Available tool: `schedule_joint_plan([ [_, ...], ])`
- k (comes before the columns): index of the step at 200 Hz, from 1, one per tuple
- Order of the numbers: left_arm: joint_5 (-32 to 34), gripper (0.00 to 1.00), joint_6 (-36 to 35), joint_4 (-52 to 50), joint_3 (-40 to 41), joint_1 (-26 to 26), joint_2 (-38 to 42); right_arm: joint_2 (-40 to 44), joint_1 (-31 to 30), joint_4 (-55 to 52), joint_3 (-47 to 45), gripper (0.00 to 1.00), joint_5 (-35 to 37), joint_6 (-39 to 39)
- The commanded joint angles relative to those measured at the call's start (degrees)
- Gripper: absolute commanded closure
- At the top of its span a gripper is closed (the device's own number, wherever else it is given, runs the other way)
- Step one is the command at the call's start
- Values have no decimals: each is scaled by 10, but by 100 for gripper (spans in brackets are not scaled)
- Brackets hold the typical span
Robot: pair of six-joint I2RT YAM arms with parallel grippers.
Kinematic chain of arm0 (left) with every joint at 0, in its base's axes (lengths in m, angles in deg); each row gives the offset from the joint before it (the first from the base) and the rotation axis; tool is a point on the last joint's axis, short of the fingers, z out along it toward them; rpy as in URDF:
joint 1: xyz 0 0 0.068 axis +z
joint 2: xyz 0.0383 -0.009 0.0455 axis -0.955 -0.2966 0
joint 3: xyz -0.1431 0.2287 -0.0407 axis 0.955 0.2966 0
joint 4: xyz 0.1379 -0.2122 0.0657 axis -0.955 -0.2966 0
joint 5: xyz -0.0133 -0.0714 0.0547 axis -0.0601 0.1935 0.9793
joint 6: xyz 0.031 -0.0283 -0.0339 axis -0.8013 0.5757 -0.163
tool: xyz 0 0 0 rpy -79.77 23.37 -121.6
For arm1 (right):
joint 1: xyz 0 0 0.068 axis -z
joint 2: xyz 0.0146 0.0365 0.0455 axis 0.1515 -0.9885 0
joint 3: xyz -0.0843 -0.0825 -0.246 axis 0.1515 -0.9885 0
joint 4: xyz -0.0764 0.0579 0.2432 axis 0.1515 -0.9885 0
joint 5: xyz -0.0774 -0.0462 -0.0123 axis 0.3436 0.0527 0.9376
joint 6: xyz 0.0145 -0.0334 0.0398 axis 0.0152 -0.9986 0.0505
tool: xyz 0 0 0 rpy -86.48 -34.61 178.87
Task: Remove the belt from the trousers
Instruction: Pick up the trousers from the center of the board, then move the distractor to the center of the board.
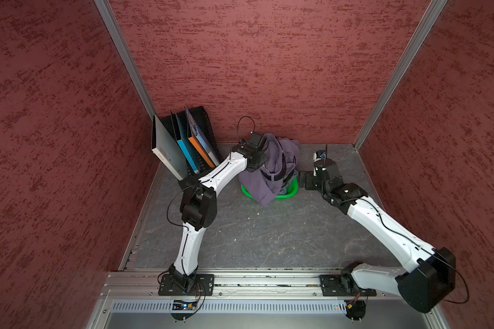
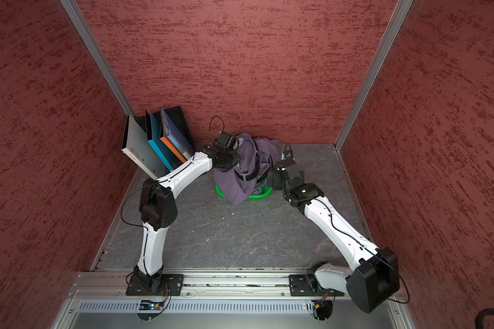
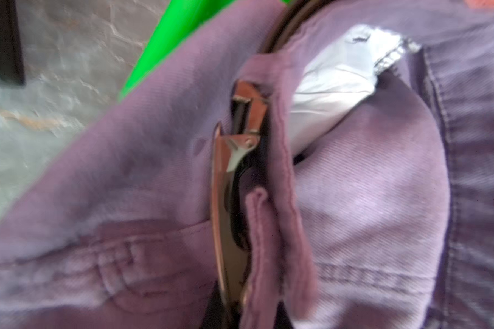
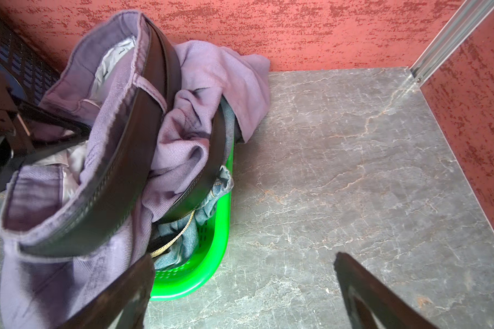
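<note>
Purple-grey fabric trousers (image 4: 200, 74) held up over green plastic basket (image 4: 221, 256), baring black strap belt (image 4: 126, 171).
Left jaws clamp them; right jaws gape alongside.

The left arm (image 1: 226, 173) is reaching forward, elbow raised, its left end effector (image 4: 80, 130) seemingly clamping shut, while the right arm (image 1: 382, 222) is raised, the right end effector (image 4: 243, 256) holding its jaws wide apart.
</note>
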Motion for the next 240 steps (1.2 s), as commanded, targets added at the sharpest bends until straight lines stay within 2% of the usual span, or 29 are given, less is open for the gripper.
schedule_joint_plan([
  [1, -20, 88, 14, 15, -15, 7, -13, 10, -4, -4, 0, 1, 13, -5],
  [5, -23, 100, 12, 19, -14, 6, -13, 10, -3, -3, 0, 1, 13, -5],
  [33, -20, 100, -24, 44, -40, -10, 14, -4, -3, 24, -17, 1, 8, 6],
  [48, -10, 100, -74, 49, -104, -25, 30, -25, -3, 45, -27, 2, -22, 19],
  [61, -6, 100, -128, 33, -209, -39, 27, -50, -3, 57, -27, 2, -43, 36],
  [84, -8, 100, -203, -50, -486, -46, -28, -101, 2, 81, -23, 2, -63, 53],
  [91, -3, 100, -220, -60, -534, -45, -31, -113, 6, 86, -23, 1, -68, 60],
  [99, -2, 100, -232, -45, -522, -40, -7, -141, 12, 94, -24, 2, -71, 65],
  [114, 2, 100, -233, -5, -421, -22, 81, -168, 26, 110, -31, 2, -82, 73],
  [122, 8, 100, -232, -5, -392, -15, 113, -183, 35, 119, -36, 2, -95, 77],
  [148, -16, 99, -226, -61, -393, 9, 134, -228, 53, 134, -41, 2, -120, 87],
  [169, -14, 99, -242, -80, -393, 6, 136, -263, 60, 143, -36, 7, -136, 90],
  [183, -4, 99, -253, -86, -393, 4, 139, -291, 70, 158, -31, 16, -171, 98],
  [193, 5, 99, -264, -86, -393, 2, 142, -314, 81, 170, -23, 34, -203, 103],
  [209, 25, 99, -280, -91, -393, 2, 146, -346, 100, 179, -5, 86, -264, 119],
  [215, 31, 99, -286, -95, -394, 2, 146, -353, 107, 180, 1, 100, -279, 125],
  [229, 56, 98, -296, -104, -394, -1, 146, -343, 120, 176, 5, 100, -271, 138],
  [240, 72, 98, -298, -114, -394, 0, 145, -323, 124, 156, 9, 100, -238, 133],
])
